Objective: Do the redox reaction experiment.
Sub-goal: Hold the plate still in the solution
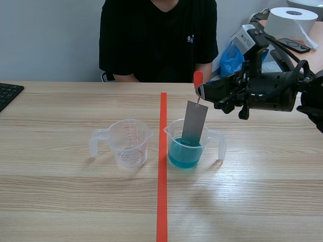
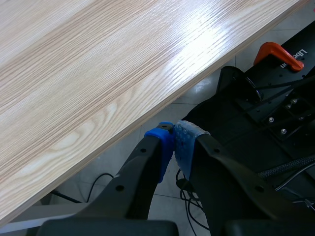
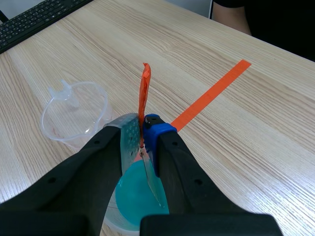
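Your right claw (image 3: 143,129) is clenched on the orange-red tab (image 3: 144,91) of a thin grey metal strip (image 3: 150,177), which it holds upright over a measuring cup (image 3: 114,222) on the desk (image 3: 256,147). From the camera between the arms, that claw (image 1: 200,91) comes in from the right, raised above the desk (image 1: 252,196). The tab (image 1: 198,78) stands above its fingertips and the metal strip (image 1: 195,123) hangs below them. The strip's lower end sits inside the measuring cup (image 1: 214,137), down in the blue liquid (image 1: 184,155), which fills only the cup's lower part. This cup stands just right of the orange-red tape line (image 1: 162,171). A second measuring cup (image 1: 128,143), clear and empty, stands just left of the line with its handle turned away from it. Your left claw (image 2: 175,140) is closed on nothing, its blue pads (image 2: 161,147) pressed together, and it hangs off the desk's edge (image 2: 98,64) above the floor, near an orange clamp (image 2: 276,52). Across the desk sits a person (image 1: 159,35) in a black T-shirt. A black keyboard (image 1: 7,93) lies at the far left, and a white paper roll (image 1: 290,22) stands behind the right arm.
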You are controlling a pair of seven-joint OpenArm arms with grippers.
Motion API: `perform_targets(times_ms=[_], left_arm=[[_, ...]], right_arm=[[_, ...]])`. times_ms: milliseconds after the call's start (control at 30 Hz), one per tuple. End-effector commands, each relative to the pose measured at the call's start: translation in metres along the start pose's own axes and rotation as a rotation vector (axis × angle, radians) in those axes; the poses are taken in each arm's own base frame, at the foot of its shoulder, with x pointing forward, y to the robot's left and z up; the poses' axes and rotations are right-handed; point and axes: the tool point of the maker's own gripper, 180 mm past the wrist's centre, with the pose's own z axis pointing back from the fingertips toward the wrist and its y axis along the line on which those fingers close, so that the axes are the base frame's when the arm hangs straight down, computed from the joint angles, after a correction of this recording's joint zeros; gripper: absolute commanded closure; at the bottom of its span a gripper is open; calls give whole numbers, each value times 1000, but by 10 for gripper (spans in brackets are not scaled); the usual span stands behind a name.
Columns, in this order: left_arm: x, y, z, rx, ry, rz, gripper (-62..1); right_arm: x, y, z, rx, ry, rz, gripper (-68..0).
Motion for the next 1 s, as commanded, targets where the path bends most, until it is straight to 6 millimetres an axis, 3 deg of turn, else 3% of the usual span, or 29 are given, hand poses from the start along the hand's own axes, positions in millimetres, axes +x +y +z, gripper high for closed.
perform_targets(times_ms=[0,967], left_arm=[[5,1,1,-4,-17,-4,-40],[5,1,1,-4,-17,-4,-40]], right_arm=[[10,-1,0,9,-21,20,-15],[10,0,0,9,-10,27,-15]])
